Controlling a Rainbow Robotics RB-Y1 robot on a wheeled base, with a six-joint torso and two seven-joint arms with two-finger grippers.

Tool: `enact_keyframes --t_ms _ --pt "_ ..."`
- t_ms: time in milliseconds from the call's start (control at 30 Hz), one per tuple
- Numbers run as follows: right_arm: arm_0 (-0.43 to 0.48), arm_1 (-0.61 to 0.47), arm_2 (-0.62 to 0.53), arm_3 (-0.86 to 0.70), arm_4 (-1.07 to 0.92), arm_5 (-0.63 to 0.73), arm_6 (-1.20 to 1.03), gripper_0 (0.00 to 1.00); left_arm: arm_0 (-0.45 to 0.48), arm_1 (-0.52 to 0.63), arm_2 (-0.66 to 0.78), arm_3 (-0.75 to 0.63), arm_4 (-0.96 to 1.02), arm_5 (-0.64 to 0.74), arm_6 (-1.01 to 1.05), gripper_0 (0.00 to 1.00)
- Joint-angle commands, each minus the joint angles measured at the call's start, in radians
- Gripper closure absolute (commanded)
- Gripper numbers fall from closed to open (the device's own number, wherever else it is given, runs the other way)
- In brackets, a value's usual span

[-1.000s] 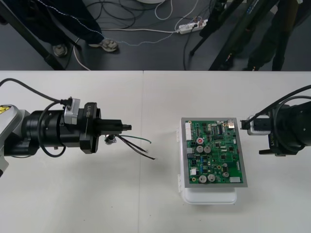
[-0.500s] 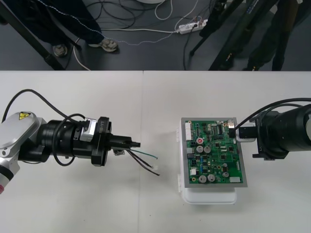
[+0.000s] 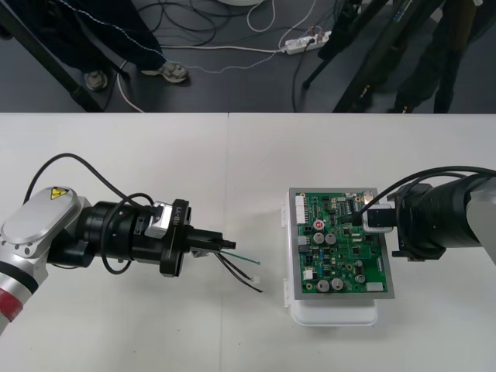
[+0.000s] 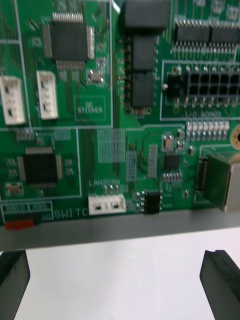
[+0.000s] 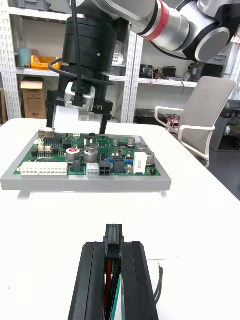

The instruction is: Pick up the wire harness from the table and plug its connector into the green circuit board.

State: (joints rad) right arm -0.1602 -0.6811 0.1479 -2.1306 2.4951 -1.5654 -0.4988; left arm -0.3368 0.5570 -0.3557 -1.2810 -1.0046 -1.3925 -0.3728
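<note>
Spanning the whole scene: plain light table [image 3: 232, 163]. Left arm [image 3: 54, 232] lies low across the table's left half, aimed toward the middle; right arm [image 3: 457, 221] comes in from the right edge. Green circuit board [image 3: 341, 252] sits flat on its white base [image 3: 333, 314], right of centre on the table. Right gripper [image 4: 117, 285] hangs over the board's right edge, toward the far corner. Its fingers [image 4: 220, 280] stand wide apart, holding nothing, with board components straight under its wrist camera. Left gripper [image 3: 227, 245] is left of the board, well apart from it, tips aimed at it. Its fingers are pinched narrow on the wire harness [image 3: 236, 263], so the harness is in the gripper, between table centre and board, not on the board. Black plug [image 5: 113, 237] sticks out just past the fingertips, facing the board, not seated in any board connector. Red and green wires [image 5: 111, 275] run back between the fingers. Loose wire ends [image 3: 249, 277] trail out under the gripper on the board side; can't tell whether they touch the table.
</note>
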Motion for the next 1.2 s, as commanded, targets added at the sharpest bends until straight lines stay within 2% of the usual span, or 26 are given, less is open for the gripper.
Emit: enact_keyframes --t_ms 33,533,1200 --pt "-0.001 0.021 0.028 -0.038 0.024 -0.005 -0.067 0.0 -0.021 -0.046 -0.008 -0.008 -0.014 0.044 0.046 1.0" --pt "0.005 0.025 0.058 -0.038 0.034 -0.005 -0.096 0.0 0.025 -0.126 0.021 -0.009 -0.065 0.099 0.075 1.0" --pt "0.005 0.046 0.062 -0.038 0.024 -0.005 -0.107 0.0 0.096 -0.197 0.089 -0.077 -0.149 0.13 0.115 1.0"
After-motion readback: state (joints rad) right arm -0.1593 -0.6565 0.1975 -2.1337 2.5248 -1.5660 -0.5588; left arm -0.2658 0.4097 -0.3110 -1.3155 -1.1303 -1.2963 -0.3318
